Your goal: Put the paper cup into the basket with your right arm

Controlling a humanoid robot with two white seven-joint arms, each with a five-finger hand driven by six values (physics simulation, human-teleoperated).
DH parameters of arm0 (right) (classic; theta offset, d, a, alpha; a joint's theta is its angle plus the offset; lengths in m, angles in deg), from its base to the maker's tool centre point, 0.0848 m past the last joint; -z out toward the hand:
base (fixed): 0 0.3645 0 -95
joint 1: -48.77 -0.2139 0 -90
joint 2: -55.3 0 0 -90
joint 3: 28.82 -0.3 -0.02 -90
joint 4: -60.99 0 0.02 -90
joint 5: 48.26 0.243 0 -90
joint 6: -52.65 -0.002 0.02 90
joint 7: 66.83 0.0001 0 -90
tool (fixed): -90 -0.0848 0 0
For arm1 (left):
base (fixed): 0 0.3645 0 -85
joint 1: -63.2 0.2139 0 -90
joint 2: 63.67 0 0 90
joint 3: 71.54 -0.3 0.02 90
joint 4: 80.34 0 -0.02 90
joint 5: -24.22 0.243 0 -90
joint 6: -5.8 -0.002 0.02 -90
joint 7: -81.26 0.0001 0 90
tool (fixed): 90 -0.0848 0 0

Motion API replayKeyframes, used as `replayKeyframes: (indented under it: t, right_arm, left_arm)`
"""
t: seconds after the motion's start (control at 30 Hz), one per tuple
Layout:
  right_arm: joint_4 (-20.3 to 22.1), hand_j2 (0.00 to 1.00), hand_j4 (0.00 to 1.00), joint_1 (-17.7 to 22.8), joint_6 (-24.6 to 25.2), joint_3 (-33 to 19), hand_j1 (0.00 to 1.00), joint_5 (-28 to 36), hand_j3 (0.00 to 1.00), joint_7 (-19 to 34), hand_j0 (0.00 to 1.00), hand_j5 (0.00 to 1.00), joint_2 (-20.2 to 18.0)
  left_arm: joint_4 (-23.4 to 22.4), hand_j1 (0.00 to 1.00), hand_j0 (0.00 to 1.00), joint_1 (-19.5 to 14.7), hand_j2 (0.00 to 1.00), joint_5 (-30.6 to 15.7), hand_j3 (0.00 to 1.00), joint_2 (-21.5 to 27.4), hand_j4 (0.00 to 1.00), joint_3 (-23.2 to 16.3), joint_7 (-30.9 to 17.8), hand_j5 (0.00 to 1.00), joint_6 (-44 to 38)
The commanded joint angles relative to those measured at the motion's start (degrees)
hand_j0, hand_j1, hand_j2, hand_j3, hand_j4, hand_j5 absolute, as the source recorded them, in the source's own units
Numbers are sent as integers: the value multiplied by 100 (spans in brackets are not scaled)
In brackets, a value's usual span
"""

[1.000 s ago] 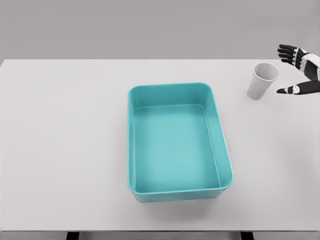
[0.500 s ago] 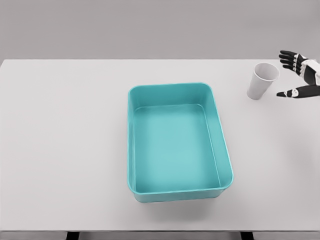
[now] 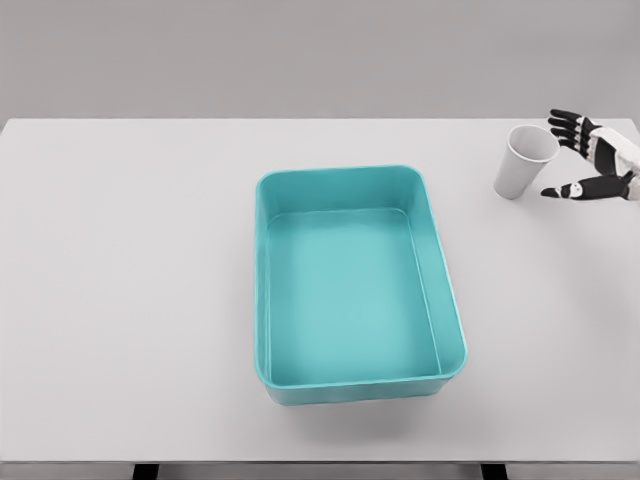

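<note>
A teal plastic basket (image 3: 355,285) sits empty at mid-desk (image 3: 130,290), mouth up to receive the drop. Farther back at right, the white paper cup (image 3: 524,161) stands upright, well apart from it. The right robot hand (image 3: 590,160) hovers just beside the cup, fingers spread to wrap it.

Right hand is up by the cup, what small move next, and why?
Probably ease the right hand a little further left until the paper cup sits between fingers and thumb, then close. The hand is open beside the upright cup, apparently not yet touching it.
</note>
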Motion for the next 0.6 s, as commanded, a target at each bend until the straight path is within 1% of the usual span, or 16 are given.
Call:
replayKeyframes:
  t: [0.0,0.23,0.57]
  right_arm:
    - [-23,100,100,0,10,-15,100,-9,100,0,100,100,59]
    - [-14,100,100,-70,19,-15,100,-9,100,0,100,100,95]
    - [4,100,100,-132,19,-15,100,-97,100,0,100,100,306]
  left_arm:
    - [0,100,100,0,100,1,100,0,100,-3,-2,100,0]
    - [0,100,100,0,100,1,100,0,100,-3,-2,100,0]
    - [0,100,100,0,100,1,100,0,100,-3,-2,100,0]
